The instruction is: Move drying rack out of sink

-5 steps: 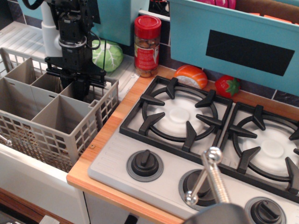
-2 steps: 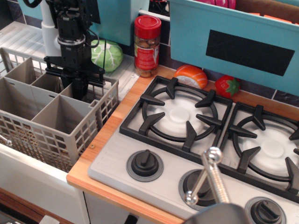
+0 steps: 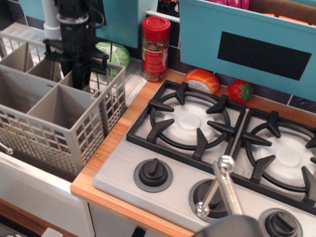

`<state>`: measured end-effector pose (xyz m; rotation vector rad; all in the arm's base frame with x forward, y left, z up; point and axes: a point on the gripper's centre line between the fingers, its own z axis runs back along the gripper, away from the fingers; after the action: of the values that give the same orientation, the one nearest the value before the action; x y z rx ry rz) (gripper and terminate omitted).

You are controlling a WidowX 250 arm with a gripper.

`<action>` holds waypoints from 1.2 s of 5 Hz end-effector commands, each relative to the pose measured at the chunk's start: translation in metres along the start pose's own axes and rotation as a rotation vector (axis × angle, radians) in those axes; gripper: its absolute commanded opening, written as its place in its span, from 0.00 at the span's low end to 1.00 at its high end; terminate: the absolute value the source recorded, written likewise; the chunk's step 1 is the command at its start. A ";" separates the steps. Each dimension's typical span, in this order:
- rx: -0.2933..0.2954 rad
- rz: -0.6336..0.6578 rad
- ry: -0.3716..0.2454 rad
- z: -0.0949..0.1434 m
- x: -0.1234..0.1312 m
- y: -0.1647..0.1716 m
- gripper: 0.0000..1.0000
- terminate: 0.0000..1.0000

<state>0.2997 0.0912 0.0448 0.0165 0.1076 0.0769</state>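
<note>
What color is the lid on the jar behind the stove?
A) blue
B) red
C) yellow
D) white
B: the jar standing at the back edge of the counter, just left of the stove, has a bright red lid and a red label.

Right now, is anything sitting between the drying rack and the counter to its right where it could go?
Nothing visible blocks it. The wooden counter strip beside the drying rack is bare; the stove lies just beyond. The gripper reaches inside the rack.
</note>
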 end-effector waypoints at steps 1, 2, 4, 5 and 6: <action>-0.005 -0.034 -0.086 0.082 0.001 -0.022 0.00 0.00; -0.014 -0.041 -0.065 0.105 0.000 -0.042 0.00 0.00; -0.007 -0.042 -0.022 0.123 -0.016 -0.093 0.00 0.00; 0.007 -0.043 0.042 0.120 -0.021 -0.130 0.00 0.00; -0.002 -0.041 0.093 0.115 -0.022 -0.163 0.00 0.00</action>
<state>0.2943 -0.0844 0.1332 0.0160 0.2814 0.0235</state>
